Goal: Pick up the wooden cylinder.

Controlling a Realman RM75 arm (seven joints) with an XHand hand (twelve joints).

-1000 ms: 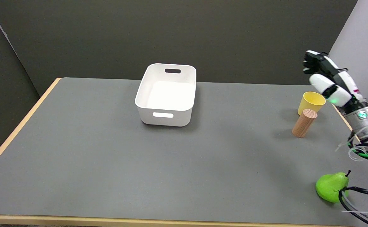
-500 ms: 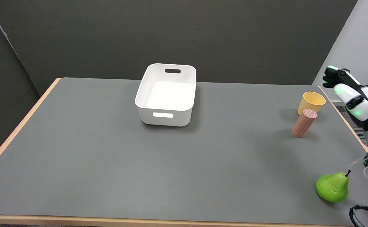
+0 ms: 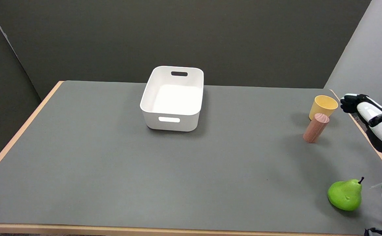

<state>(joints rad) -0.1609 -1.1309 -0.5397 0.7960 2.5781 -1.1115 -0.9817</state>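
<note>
The wooden cylinder (image 3: 315, 127) stands upright on the grey table (image 3: 191, 170) near its right edge, just in front of a yellow cup (image 3: 322, 107). My right hand (image 3: 372, 119) hangs over the table's right edge, to the right of the cylinder and a clear gap away from it. I see the hand from its back, with dark fingertips pointing left toward the cup. It holds nothing. The wrist runs down and out of the picture at the right.
A white bin (image 3: 173, 98) with cut-out handles sits at the middle back of the table. A green pear (image 3: 345, 194) lies at the front right, close to my forearm's cables. The yellow cup nearly touches the cylinder's far side.
My right hand has moved right and downward, from above the cup to low beside the table's right edge. The cylinder, cup, pear and bin have not moved.
</note>
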